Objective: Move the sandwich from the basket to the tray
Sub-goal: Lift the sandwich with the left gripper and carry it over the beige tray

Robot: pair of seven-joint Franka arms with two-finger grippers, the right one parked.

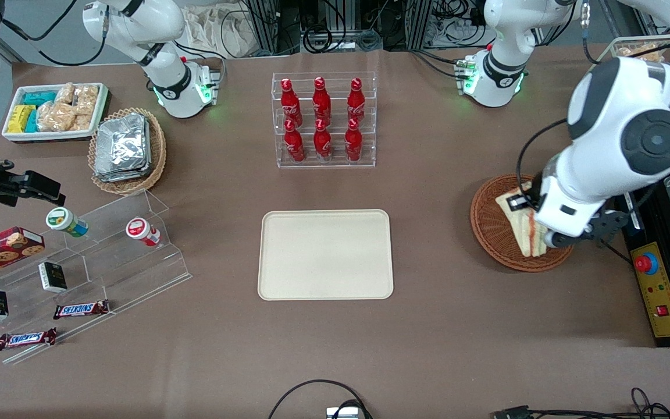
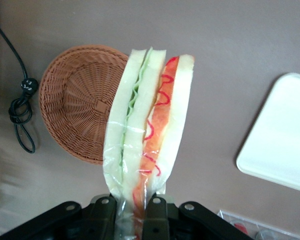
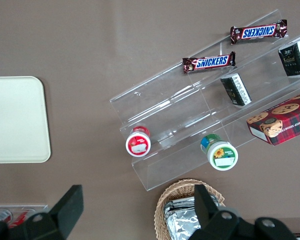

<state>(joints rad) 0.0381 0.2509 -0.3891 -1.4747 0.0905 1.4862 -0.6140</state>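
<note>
Grip: the gripper (image 2: 132, 215) had its fingers closed on one end of the sandwich (image 2: 147, 125), pinching its wrapped bread.
Sandwich: it hung clear above the basket (image 1: 495, 230), which sat near the table's edge at the working arm's end; the basket looked empty beneath it.
Long axis: it ran straight out from the fingertips, filling edge toward the wrist camera.
Key relation: the tray (image 1: 326, 254) lay mid-table, well apart from the basket, toward the parked arm's end.
Arm pose: held high over the basket, wrist turned downward.
</note>
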